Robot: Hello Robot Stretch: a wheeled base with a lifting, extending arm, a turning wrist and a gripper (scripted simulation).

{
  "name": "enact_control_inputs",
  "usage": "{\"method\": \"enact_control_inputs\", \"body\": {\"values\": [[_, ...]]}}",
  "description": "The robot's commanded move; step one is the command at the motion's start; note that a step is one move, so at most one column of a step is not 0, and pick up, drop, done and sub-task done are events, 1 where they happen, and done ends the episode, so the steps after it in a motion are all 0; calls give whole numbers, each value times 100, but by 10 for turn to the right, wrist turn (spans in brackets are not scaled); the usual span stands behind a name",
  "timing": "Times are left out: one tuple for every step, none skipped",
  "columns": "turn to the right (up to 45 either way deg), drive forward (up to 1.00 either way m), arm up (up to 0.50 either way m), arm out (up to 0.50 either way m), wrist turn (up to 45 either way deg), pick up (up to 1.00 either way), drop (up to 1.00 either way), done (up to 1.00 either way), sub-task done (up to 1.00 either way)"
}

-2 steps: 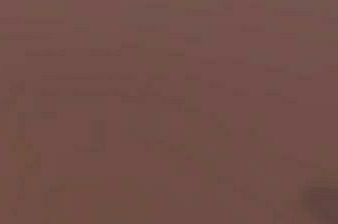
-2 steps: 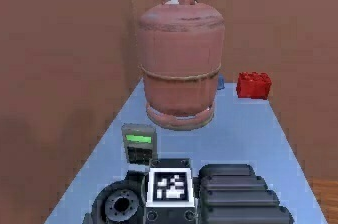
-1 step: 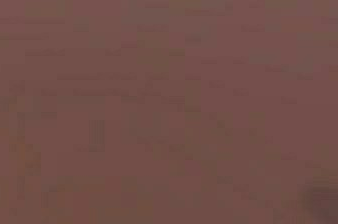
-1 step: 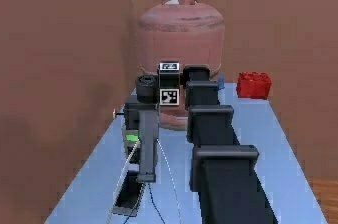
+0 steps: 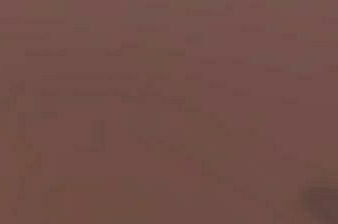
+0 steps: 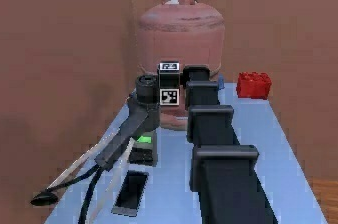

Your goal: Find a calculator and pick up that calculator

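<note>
In the forward view I am facing a plain reddish-brown wall [image 5: 167, 110].

In the arm side view I am looking down on a pale blue table [image 6: 277, 150]. The arm [image 6: 222, 170] is rising from 6 o'clock and reaching up the middle of the tabletop. At its far end the two white marker squares [image 6: 167, 97] are sitting just above the picture's centre. Left of them, the gripper [image 6: 62, 200] is slanting its dark body and thin fingers [image 6: 87, 170] toward 8 o'clock, and the tips are ending by the table's left edge.

I cannot tell whether the claw is spread or pressed together. I also cannot tell whether it is holding anything.

The phone [image 6: 132, 192], a flat dark slab with a pale rim, is lying on the table at about 7 o'clock from the centre. The fingertips are sitting at its 9 o'clock, and I cannot say whether they are touching it.

The calculator, dark with a green patch [image 6: 145, 148], is lying at the phone's 12 o'clock. A salmon-pink gas cylinder [image 6: 182, 40] is standing at the table's far end at 12 o'clock. A small red object [image 6: 254, 85] is sitting at 2 o'clock.
</note>
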Motion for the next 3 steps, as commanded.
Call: {"method": "enact_control_inputs", "body": {"values": [[0, 0, 0, 0, 450, 0, 0, 0, 0], [0, 0, 0, 0, 450, 0, 0, 0, 0], [0, 0, 0, 0, 360, 0, 0, 0, 0]]}}
